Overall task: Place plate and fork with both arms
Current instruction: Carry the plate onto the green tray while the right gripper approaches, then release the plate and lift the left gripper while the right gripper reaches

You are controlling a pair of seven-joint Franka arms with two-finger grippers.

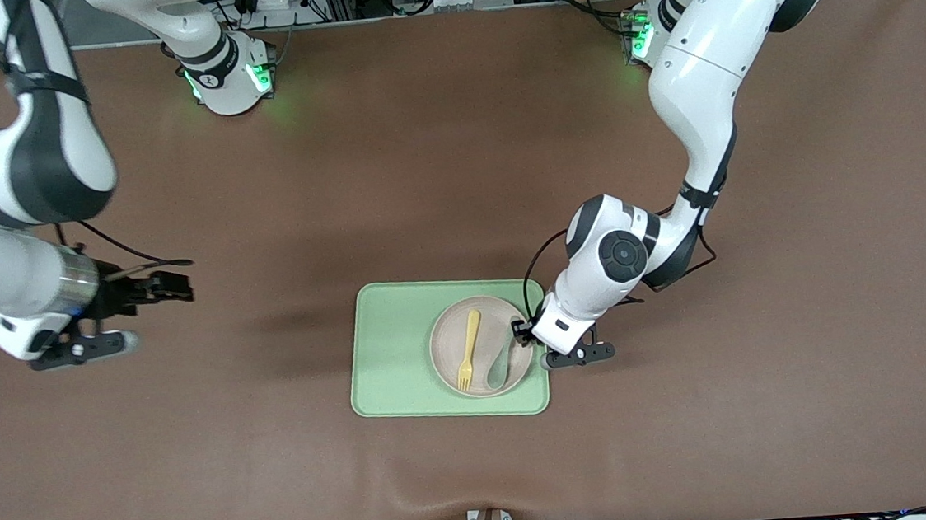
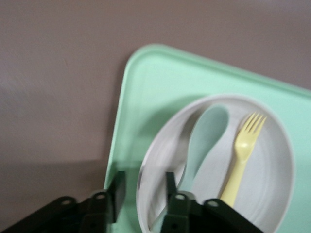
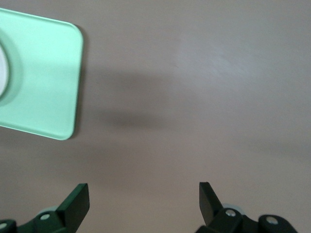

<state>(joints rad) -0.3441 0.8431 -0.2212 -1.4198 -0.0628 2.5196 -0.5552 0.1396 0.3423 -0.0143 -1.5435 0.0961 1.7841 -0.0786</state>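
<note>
The pale speckled plate (image 1: 445, 344) lies on the light green tray (image 1: 391, 348), at the tray's end toward the left arm. The yellow fork (image 1: 468, 346) lies in the plate beside a muted green spoon (image 1: 500, 364). My left gripper (image 1: 524, 331) is low at the plate's rim. In the left wrist view the left gripper (image 2: 144, 187) is open and straddles the rim of the plate (image 2: 272, 170), one finger over the tray (image 2: 155, 82) and one inside the plate, next to the spoon (image 2: 206, 136) and fork (image 2: 240, 165). My right gripper (image 1: 159, 288) is open and empty over bare table.
The brown table mat (image 1: 689, 407) surrounds the tray. In the right wrist view the right gripper (image 3: 142, 199) hangs over bare mat, with a corner of the tray (image 3: 43, 73) off to one side. The arm bases stand along the table's edge farthest from the front camera.
</note>
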